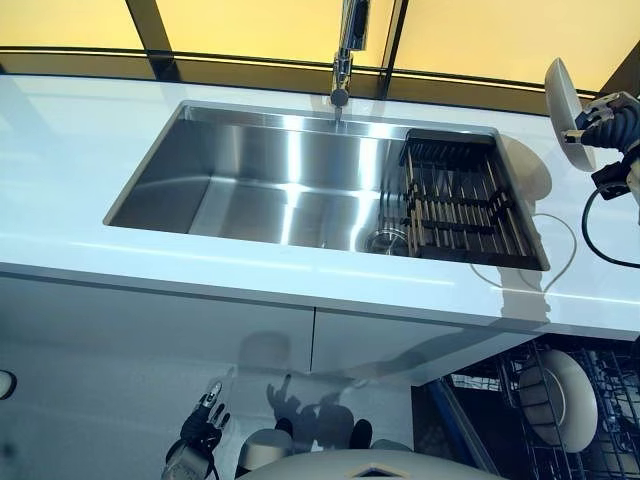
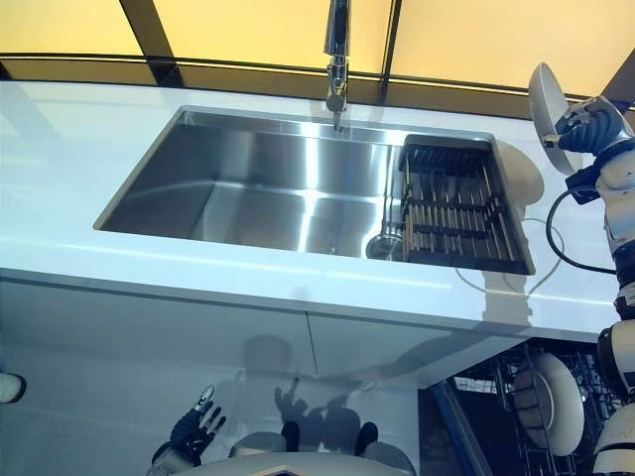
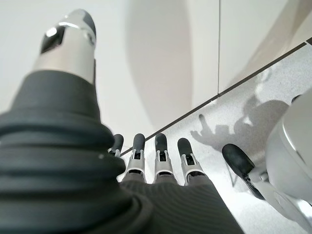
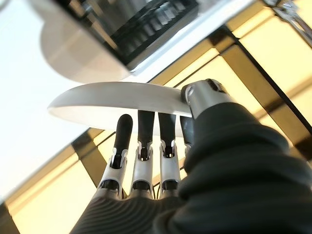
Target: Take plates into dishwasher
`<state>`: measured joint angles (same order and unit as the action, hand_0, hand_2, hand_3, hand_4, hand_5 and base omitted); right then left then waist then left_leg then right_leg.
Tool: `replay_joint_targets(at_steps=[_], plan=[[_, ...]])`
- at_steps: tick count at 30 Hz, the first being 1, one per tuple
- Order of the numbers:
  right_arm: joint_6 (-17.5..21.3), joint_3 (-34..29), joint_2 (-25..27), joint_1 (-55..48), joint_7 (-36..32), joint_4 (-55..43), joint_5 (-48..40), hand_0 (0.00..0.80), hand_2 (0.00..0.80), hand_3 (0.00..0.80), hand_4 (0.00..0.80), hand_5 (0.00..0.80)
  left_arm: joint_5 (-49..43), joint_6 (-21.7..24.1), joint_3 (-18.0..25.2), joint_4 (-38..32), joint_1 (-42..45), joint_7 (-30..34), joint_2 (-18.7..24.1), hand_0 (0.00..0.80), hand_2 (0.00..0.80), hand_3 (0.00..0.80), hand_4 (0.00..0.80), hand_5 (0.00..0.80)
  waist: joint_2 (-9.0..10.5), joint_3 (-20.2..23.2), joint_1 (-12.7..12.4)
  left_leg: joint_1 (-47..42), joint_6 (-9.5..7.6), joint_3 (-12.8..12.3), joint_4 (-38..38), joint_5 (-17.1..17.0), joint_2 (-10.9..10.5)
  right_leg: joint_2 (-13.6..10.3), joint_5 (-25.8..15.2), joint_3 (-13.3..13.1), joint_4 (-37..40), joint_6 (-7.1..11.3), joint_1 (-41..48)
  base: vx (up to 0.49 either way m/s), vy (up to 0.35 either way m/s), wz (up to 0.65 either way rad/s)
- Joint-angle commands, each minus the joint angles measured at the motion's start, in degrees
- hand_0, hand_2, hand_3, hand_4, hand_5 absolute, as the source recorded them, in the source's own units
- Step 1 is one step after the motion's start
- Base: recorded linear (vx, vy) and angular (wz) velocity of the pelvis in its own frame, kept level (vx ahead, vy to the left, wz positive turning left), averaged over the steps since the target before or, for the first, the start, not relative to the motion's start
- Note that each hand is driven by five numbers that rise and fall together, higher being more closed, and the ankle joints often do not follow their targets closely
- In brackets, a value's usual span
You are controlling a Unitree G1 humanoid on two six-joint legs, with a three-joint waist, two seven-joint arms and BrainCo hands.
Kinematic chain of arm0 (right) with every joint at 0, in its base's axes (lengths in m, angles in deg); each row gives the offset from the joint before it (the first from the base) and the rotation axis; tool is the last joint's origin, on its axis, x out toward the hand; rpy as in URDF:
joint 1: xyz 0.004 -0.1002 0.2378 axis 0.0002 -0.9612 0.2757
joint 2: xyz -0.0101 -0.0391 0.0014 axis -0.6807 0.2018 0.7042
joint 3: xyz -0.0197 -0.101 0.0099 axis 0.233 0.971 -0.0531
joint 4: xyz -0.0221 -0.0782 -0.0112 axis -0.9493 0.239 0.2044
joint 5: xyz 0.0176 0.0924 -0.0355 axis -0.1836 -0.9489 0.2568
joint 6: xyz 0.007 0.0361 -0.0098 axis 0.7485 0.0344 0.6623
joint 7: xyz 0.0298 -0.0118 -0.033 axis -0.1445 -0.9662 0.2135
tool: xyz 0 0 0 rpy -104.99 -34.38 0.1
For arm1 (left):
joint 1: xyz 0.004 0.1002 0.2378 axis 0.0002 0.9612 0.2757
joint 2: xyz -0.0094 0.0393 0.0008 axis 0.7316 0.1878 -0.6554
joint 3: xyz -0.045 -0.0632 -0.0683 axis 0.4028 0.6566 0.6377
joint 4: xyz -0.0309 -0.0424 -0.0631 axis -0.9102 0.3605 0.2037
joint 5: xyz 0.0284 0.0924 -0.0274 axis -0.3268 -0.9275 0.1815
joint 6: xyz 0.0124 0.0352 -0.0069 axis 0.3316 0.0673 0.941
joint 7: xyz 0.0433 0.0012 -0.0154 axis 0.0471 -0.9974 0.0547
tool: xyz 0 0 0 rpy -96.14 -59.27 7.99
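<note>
Right wrist view: right hand [image 4: 161, 161] pinches a white plate [image 4: 112, 105]. Thumb lies on 1 face at the rim, the fingertips [image 4: 145, 122] press the other face, so the hand is clamped on the plate edge. In the head views the same plate [image 2: 547, 107] is held up on edge, raised above the white countertop [image 2: 89, 159], just past the dark drying rack [image 2: 454, 203] that sits in the end of the steel sink [image 2: 248, 178] nearest this hand. Faucet [image 2: 337, 55] stands behind the sink, well apart from the fingers.

Left hand [image 2: 189, 433] hangs low by the cabinet front [image 1: 150, 340], fingers straight and spread, holding nothing; left wrist view confirms only floor and cabinet beyond the fingertips.

Open dishwasher rack [image 1: 600, 400] shows below the countertop edge, under the right hand. 1 plate [image 1: 560, 398] already stands on edge in it.

Judgement: step in hand is the carry from counter height down to the rack. To do it well: keep the pinch firm, since the hold is on the rim only and the glaze is likely slick; clear the countertop lip before lowering; keep the plate on edge and aim for a free slot beside the loaded plate, not onto it; release only once the rim seats between tines.
</note>
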<state>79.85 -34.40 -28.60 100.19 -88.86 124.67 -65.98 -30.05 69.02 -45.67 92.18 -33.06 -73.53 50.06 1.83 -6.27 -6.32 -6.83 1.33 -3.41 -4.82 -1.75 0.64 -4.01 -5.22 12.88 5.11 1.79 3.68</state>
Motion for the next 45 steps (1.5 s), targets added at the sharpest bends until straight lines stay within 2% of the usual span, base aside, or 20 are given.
replay_joint_targets(at_steps=[1,4,6,21,29,38,45], plan=[[1.2,-3.0,0.3,1.5,-1.4,-4.1,-9.6,0.8,0.8,0.8,0.8,0.8,-1.4,2.8,0.0,4.2,-2.4,2.1,0.4,0.0,0.0,0.0,0.0,0.0,2.52,2.4,0.4,-0.6,0.56,-2.7,1.1,4.9,-1.3,0.8,4.8,0.3,-0.1,3.0,3.5,-0.002,0.023,-0.09],[0.2,-6.9,-0.7,-1.6,-2.7,-5.7,-15.5,0.8,0.8,0.8,0.8,0.8,-1.6,3.0,0.3,4.7,-3.1,2.3,0.4,0.0,0.0,0.0,0.0,0.0,2.58,2.5,1.3,-0.9,0.41,-3.2,1.2,5.2,-1.4,0.9,4.7,-0.5,-0.3,3.05,3.4,-0.008,0.027,-0.18],[0.5,-10.9,-1.7,-6.0,-3.3,-7.1,-16.3,0.8,0.8,0.8,0.8,0.8,-1.9,3.1,0.4,4.5,-3.5,1.9,0.2,0.0,0.0,0.0,0.0,0.0,2.65,2.6,2.0,-1.0,0.25,-3.6,1.3,5.5,-1.4,1.0,4.7,-1.1,-0.5,3.08,3.2,-0.022,0.014,-0.08],[1.0,-24.2,-0.1,-28.6,-8.0,-12.8,-10.8,0.8,0.8,0.8,0.8,0.8,-0.7,4.8,1.0,4.5,-5.6,0.7,0.2,0.0,0.0,0.0,0.0,0.0,3.34,2.3,7.8,-1.2,-0.82,-6.6,1.7,6.3,-1.4,2.3,4.1,-6.0,-1.8,3.18,0.8,-0.023,0.005,-0.16],[1.3,-29.0,0.0,-37.5,-9.2,-14.7,-8.9,0.8,0.8,0.8,0.8,0.8,-0.5,5.6,1.2,4.5,-6.1,1.6,0.2,0.0,0.0,0.0,0.0,0.0,3.68,2.2,9.9,-0.9,-1.27,-8.0,2.1,6.8,-1.4,2.7,3.6,-8.0,-2.1,3.37,-0.5,-0.009,0.002,-0.14],[2.2,-32.9,-0.6,-43.8,-11.2,-15.8,-8.3,0.8,0.8,0.8,0.8,0.8,-0.9,5.5,1.4,4.2,-6.3,0.7,0.4,0.0,0.0,0.0,0.0,0.0,4.13,2.2,11.2,-0.3,-1.63,-8.7,2.6,7.0,-1.5,3.1,3.3,-9.3,-2.6,3.44,-1.6,-0.006,0.002,-0.06],[0.9,-35.3,-1.2,-47.4,-13.7,-18.6,-8.8,0.8,0.8,0.8,0.8,0.8,-0.8,5.8,1.5,4.5,-6.6,0.7,0.5,0.0,0.0,0.0,0.0,0.0,4.52,2.3,12.1,0.1,-1.83,-9.0,2.9,7.2,-1.6,3.4,3.2,-9.9,-2.8,3.56,-2.2,-0.002,0.002,-0.04]])
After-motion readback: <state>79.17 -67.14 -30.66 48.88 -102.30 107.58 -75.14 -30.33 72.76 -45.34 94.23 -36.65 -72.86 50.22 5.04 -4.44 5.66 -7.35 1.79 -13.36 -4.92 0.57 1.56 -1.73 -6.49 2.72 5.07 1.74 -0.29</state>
